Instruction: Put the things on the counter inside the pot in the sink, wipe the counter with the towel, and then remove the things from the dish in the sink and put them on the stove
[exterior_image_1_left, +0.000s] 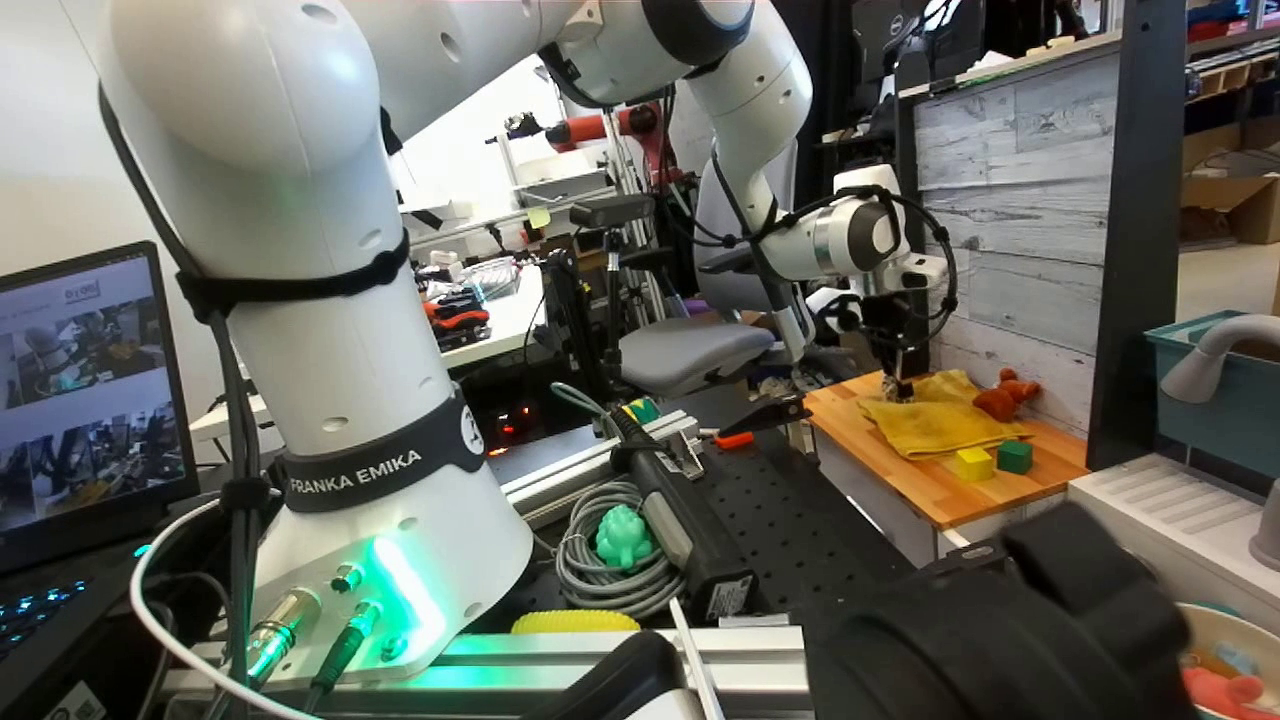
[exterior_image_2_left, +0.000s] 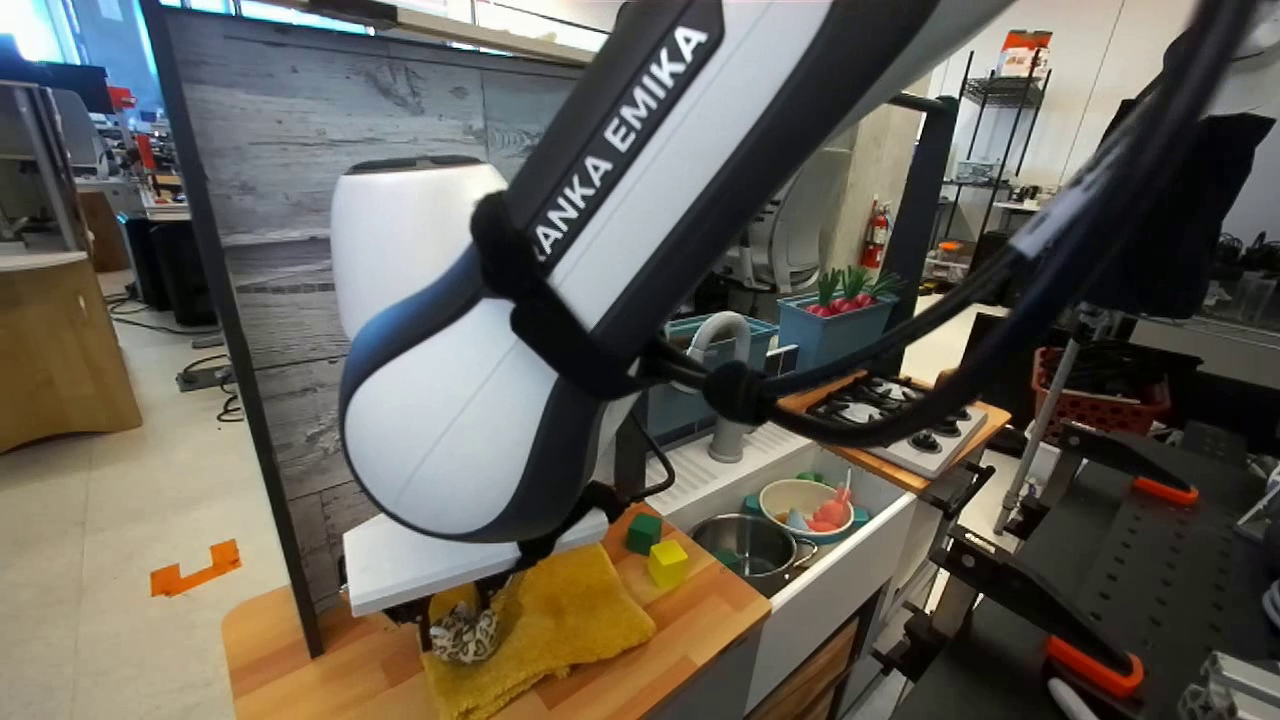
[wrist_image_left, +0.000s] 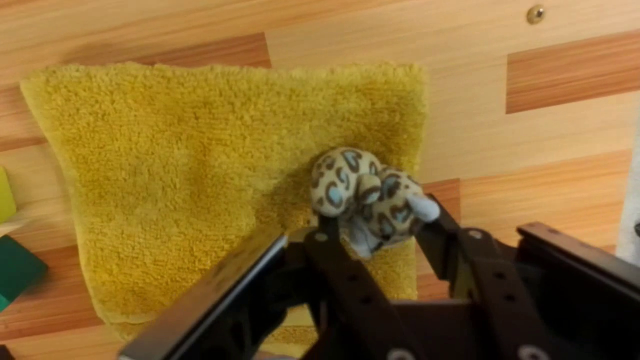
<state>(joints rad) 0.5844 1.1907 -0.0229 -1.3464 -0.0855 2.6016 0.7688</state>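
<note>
A spotted plush toy (wrist_image_left: 350, 185) lies over the towel, with my gripper (wrist_image_left: 378, 212) closing on it, one finger at each side. In an exterior view the gripper (exterior_image_2_left: 458, 612) points down at the toy (exterior_image_2_left: 466, 634). The yellow towel (wrist_image_left: 175, 165) is spread on the wooden counter (wrist_image_left: 565, 70). Beside it sit a green cube (exterior_image_2_left: 643, 533) and a yellow cube (exterior_image_2_left: 668, 563). An orange-red plush (exterior_image_1_left: 1005, 396) rests by the back panel. A steel pot (exterior_image_2_left: 772, 580) stands in the sink (exterior_image_2_left: 850, 560) beside a cream dish (exterior_image_2_left: 787, 494) holding pink-red pieces (exterior_image_2_left: 830, 513). The stove (exterior_image_2_left: 930, 445) is beyond.
A grey wood-look panel (exterior_image_1_left: 1010, 220) rises along the counter's back edge. The curved faucet (exterior_image_2_left: 728, 400) stands behind the sink, near teal planters (exterior_image_2_left: 835, 335). A black perforated table (exterior_image_1_left: 770, 530) lies between the arm's base and the counter.
</note>
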